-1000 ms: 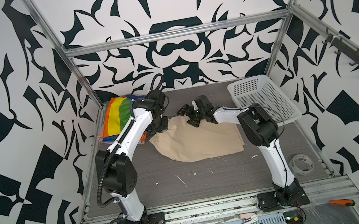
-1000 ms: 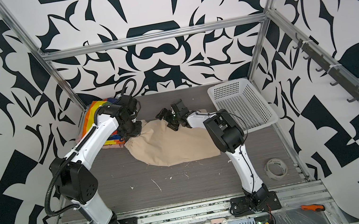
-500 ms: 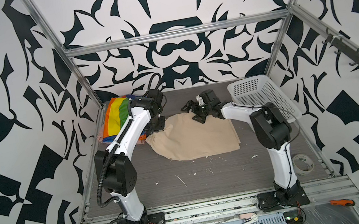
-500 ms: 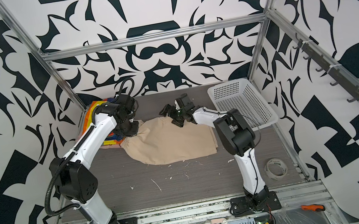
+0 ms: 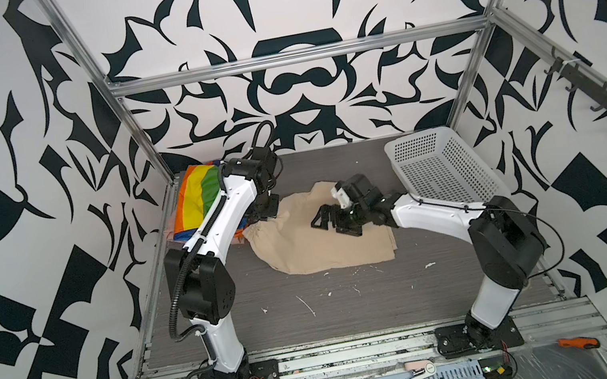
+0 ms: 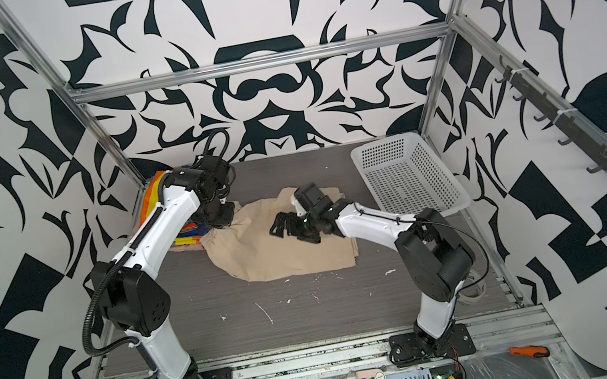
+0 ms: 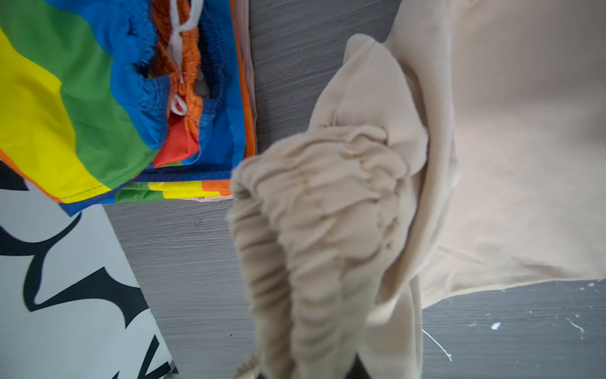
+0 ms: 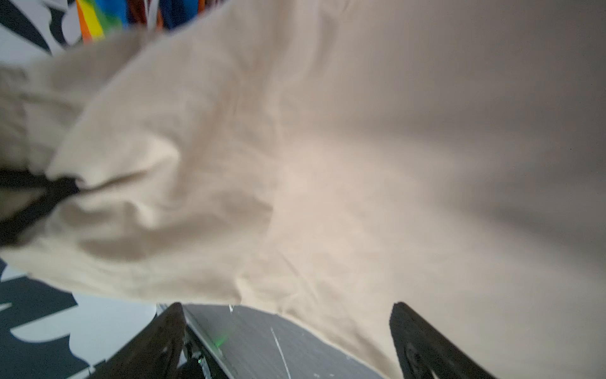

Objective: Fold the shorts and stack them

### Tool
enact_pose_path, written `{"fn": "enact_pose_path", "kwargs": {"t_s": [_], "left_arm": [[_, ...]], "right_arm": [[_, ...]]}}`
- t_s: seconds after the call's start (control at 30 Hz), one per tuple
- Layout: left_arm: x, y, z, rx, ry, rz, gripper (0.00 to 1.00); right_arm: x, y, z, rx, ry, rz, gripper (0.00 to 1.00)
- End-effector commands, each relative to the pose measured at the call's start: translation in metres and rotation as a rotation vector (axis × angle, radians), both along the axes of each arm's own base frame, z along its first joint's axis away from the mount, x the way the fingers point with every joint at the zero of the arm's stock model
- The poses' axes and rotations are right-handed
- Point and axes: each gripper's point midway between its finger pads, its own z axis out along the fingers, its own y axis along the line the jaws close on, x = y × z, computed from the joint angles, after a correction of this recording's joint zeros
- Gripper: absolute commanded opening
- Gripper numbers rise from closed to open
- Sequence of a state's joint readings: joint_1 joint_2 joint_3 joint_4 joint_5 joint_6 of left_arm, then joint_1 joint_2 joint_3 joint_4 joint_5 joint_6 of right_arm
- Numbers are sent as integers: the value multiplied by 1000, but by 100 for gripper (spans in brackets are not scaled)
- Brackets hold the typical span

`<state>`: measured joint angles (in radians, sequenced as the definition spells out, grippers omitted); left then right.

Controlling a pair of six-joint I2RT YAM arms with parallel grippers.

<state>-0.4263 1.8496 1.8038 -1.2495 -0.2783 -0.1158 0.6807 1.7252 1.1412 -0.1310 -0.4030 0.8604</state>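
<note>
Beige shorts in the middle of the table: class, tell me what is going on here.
The left tool is shut on the gathered waistband of the beige shorts, which lie spread on the table. The right tool hangs open over them, holding nothing. The rainbow shorts lie in the far left corner; the beige pair is not yet stacked on them.

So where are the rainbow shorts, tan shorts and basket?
rainbow shorts [image 5: 195, 203]: a top view, yellow stripe
tan shorts [image 5: 304, 249]: a top view, flat middle
white basket [image 5: 442, 174]: a top view, perforated side
</note>
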Motion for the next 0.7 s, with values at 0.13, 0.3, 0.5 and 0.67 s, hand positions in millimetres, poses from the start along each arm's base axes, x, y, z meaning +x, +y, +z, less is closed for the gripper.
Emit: {"fn": "enact_pose_path", "kwargs": {"t_s": [0.13,0.3,0.5,0.67], "left_arm": [[-11,4,6,-22,22,20,0],[-12,7,3,-36,19,32,0],[-9,6,5,-60,-1,40,0],[-9,10,7,-89,-10,56,0]], "right_arm": [[-23,52,2,81,-8,23,99],[-42,66,-22,66,37,39,100],[-58,75,-50,29,73,63,100],[-58,71,-51,-4,59,78,100]]}}
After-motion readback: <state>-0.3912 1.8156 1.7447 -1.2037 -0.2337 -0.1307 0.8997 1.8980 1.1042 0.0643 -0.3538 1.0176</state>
